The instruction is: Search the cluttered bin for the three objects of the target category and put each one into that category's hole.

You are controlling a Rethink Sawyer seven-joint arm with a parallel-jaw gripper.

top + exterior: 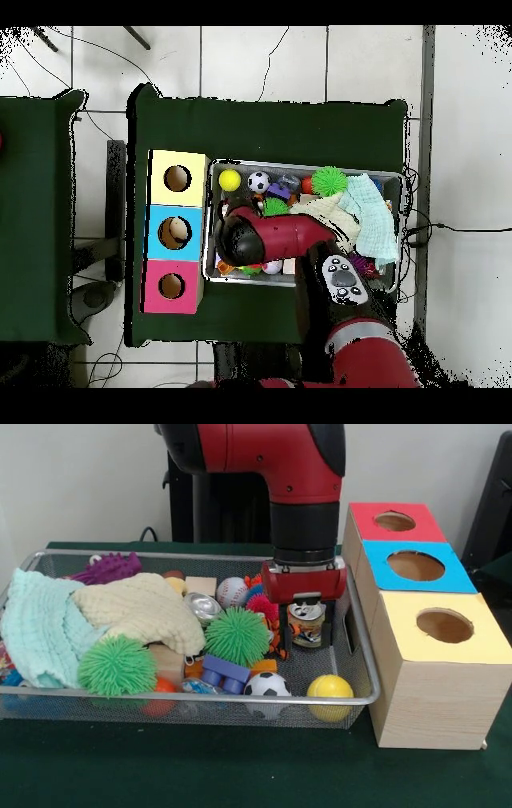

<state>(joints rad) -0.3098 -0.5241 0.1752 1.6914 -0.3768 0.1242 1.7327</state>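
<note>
The claw (306,634) hangs inside the bin (192,702), down at the end nearest the box row, and its two black fingers (284,634) are clamped on either side of a small upright can (306,622) with a pull-tab top and an orange and dark label. The can sits between the fingers, right under the red wrist block. From above, the arm (285,236) covers this spot, so the grip shows only in the front view.

Just beside the claw on the picture's left lie a pink spiky ball (262,605) and a bigger green spiky ball (237,635). Behind those, further from me, a baseball (232,592) rests near a silver can (202,607) lying on its side. In front of the claw, toward me, a soccer ball (267,687) and a yellow ball (330,696) sit against the near rim, with a blue block (225,674) just left of the soccer ball. Well away from the claw at the far left end, a cream cloth (142,610) lies over a mint cloth (38,629), a second green spiky ball (117,665) is in front of them, and a purple spiky toy (109,569) is at the back.

On the claw's other side, just outside the bin wall, stand three wooden boxes, each with a round hole in its top: red (396,522) furthest back, blue (414,566) in the middle, yellow (442,626) nearest me.
</note>
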